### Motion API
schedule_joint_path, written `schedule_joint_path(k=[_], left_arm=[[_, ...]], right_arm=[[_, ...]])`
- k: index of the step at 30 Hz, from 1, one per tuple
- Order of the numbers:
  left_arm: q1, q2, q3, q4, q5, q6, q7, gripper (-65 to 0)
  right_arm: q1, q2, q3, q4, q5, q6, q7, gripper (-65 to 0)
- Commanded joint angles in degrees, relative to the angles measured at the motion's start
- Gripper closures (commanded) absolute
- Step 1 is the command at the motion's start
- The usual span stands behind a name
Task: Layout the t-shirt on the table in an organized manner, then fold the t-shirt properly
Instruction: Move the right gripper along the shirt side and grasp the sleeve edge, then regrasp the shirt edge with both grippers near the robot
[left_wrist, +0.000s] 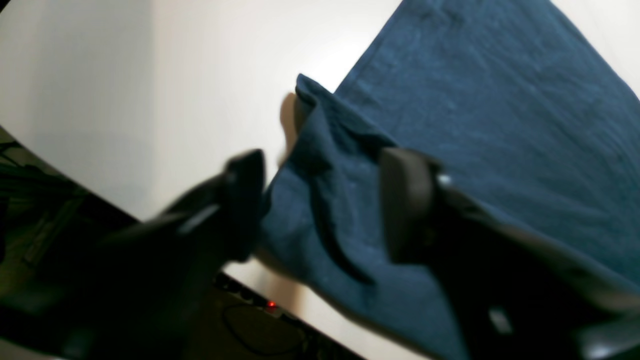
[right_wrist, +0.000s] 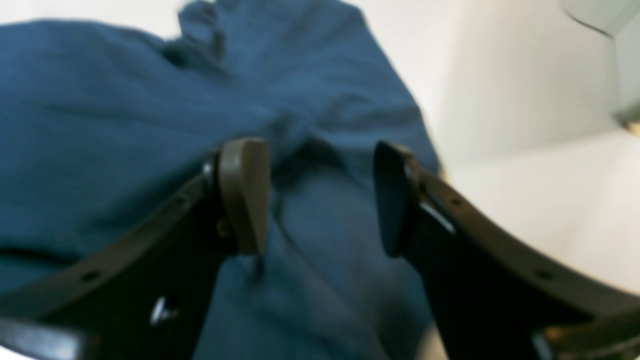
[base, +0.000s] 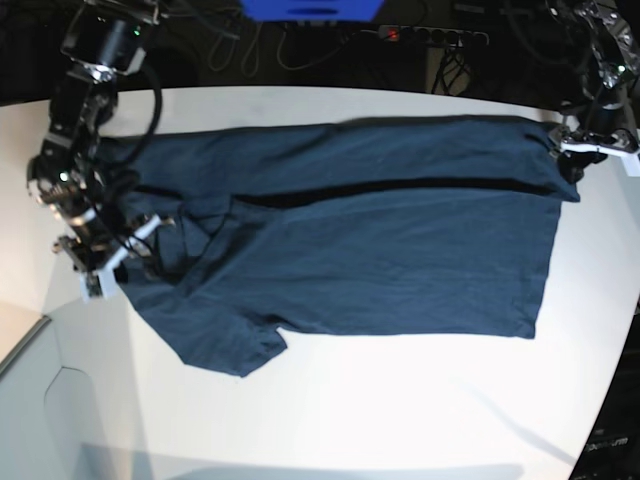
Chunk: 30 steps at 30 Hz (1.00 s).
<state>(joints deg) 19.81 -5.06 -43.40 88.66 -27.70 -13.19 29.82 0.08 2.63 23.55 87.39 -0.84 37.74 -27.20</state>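
The t-shirt (base: 350, 240) lay partly folded across the table (base: 400, 400), collar end toward nine o'clock, hem toward three. My right pincer (right_wrist: 320, 195) stood released, jaws apart over the shoulder cloth. My left pincer (left_wrist: 322, 205) was likewise released, a raised fold between its jaws.

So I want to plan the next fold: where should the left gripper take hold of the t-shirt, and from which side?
Probably the hem corner of the t-shirt, at the table's edge below the left gripper. There the cloth bunches into a raised ridge between its open jaws, so pinching from above should catch it, while the flat body offers no lip.
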Motion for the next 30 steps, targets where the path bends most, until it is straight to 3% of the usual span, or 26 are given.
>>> schedule_joint_path(k=[1,6,11,19,24,30], left_arm=[[0.01,-0.87,-0.25,1.14,-0.47,-0.13,-1.3,-41.1],[-0.43,-0.87,-0.25,0.44,-0.21,-0.13,-1.3,-52.4],[-2.01,-0.96,-0.25,0.35,0.14,-0.13,-1.3,-52.4],[-3.15,-1.49,-0.16,-1.67,0.14,-0.13,-1.3,-52.4],[-2.98,-2.19,-0.16,-2.38,0.14,-0.13,-1.3,-52.4],[-2.8,-2.19,-0.16,-2.82,0.14,-0.13,-1.3,-52.4]], right_arm=[[-0.91,0.93,-0.03,1.62,0.89,0.29,1.14,-33.5],[-7.07,3.65,-0.03,1.53,0.89,0.29,1.14,-33.9],[-10.05,4.18,-0.12,1.18,0.89,0.29,1.22,-34.0],[-9.61,7.17,-6.01,-3.75,0.71,-0.07,1.4,-34.0],[-9.53,7.17,-5.92,-8.14,-0.08,-0.15,10.89,-34.0],[-7.94,5.15,-5.31,-14.38,-11.25,-0.15,20.3,-34.0]])
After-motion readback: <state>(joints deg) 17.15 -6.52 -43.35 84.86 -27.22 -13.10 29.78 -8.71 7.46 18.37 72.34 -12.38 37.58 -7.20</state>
